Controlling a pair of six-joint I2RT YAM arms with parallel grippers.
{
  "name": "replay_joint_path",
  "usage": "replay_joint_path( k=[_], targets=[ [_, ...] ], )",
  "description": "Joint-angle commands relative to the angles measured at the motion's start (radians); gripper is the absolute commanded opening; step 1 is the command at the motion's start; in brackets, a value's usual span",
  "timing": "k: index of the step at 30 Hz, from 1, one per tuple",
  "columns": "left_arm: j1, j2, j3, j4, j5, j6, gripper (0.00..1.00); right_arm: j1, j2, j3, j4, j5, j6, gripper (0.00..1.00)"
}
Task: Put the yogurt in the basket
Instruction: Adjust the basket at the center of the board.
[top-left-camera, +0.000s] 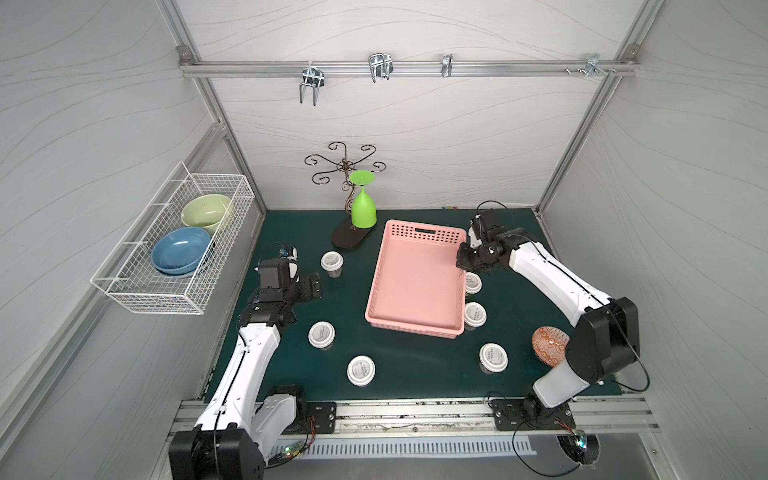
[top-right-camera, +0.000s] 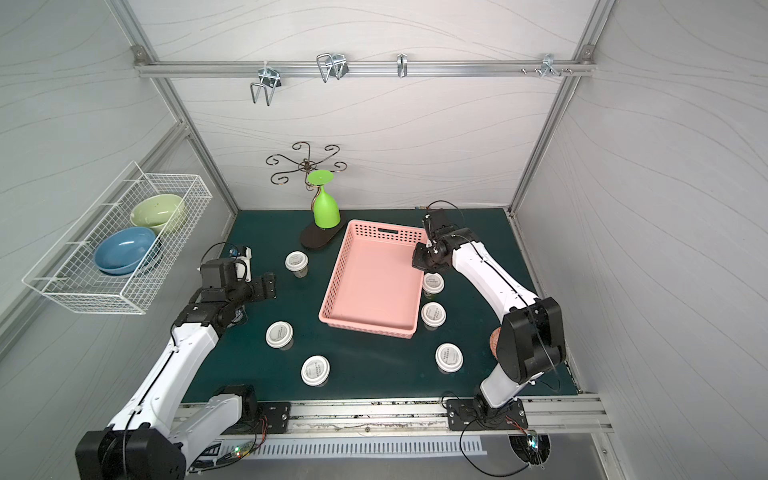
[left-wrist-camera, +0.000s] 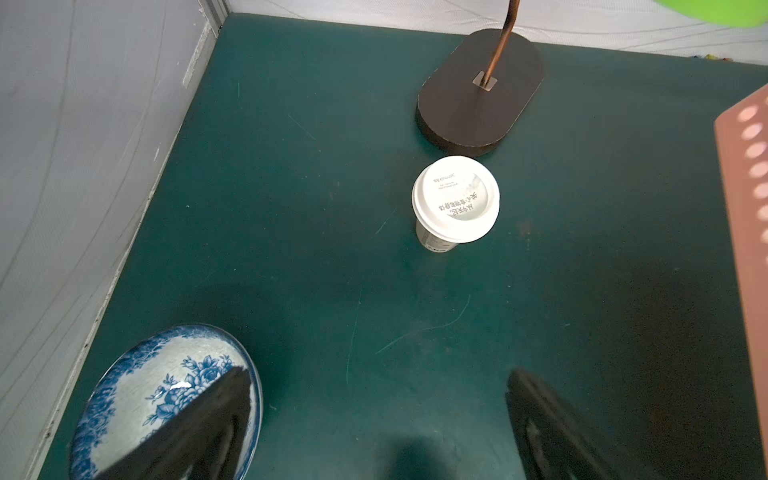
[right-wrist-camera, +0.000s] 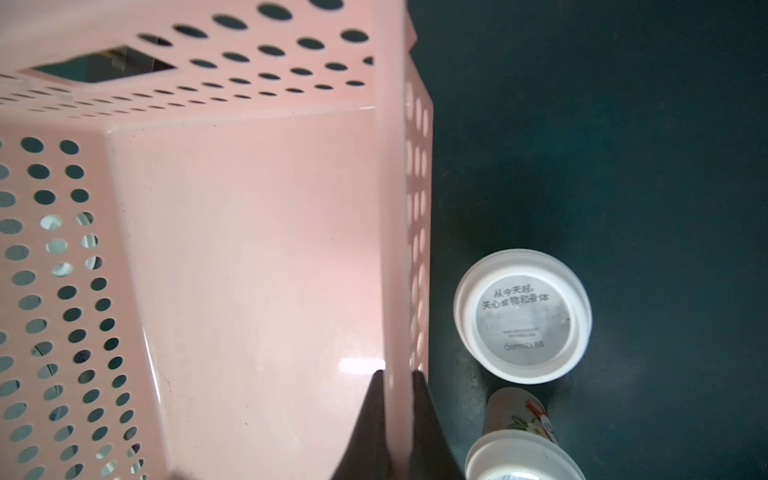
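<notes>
Six yogurt cups (top-left-camera: 361, 370) stand on the mat (top-left-camera: 415, 374), none in the pink basket (top-left-camera: 415, 286) at centre. The right gripper (right-wrist-camera: 397, 376) pinches its 3 o'clock wall; dragging risks toppling two cups just beside. The left gripper (left-wrist-camera: 378, 374) gapes empty toward the 10 o'clock cup (left-wrist-camera: 455, 199).

- In both top views the right arm (top-left-camera: 536, 270) covers part of one yogurt cup (top-left-camera: 473, 284) just beside the basket (top-left-camera: 415, 326); its jaws cannot be made out there.
- A patterned orange dish (top-left-camera: 547, 344) is half hidden behind that arm's elbow.
- Left wrist view: a blue-and-white bowl (left-wrist-camera: 158, 386) is cut by the edge and overlapped by a blurred dark finger (left-wrist-camera: 195, 432); the green glass (left-wrist-camera: 727, 10) shows only as a strip.
- Right wrist view: a second yogurt cup (right-wrist-camera: 523, 453) runs off the edge; the jaws are dark blurs.
- Lid print is unreadable in the top views.
</notes>
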Motion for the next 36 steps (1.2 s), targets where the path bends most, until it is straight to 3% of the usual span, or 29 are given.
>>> replay_joint_path(
  k=[1, 10, 19, 24, 36],
  targets=[
    [0.005, 0.002, 0.043, -0.001, 0.049, -0.016, 0.99, 0.021, 0.022, 0.044, 0.010, -0.001, -0.096, 0.01],
    [0.005, 0.004, 0.053, 0.007, 0.065, -0.035, 0.99, 0.032, 0.197, 0.108, 0.086, -0.042, -0.107, 0.02],
    [-0.009, 0.016, 0.085, -0.012, 0.176, -0.025, 0.99, 0.034, 0.316, 0.121, 0.125, -0.028, -0.143, 0.07],
    [-0.041, 0.065, 0.119, -0.028, 0.154, -0.013, 0.99, 0.034, 0.308, 0.133, 0.118, -0.030, -0.151, 0.34],
    [-0.047, 0.347, 0.346, -0.137, 0.088, -0.096, 0.99, -0.007, -0.001, 0.073, 0.015, 0.028, -0.182, 0.59]
  ],
)
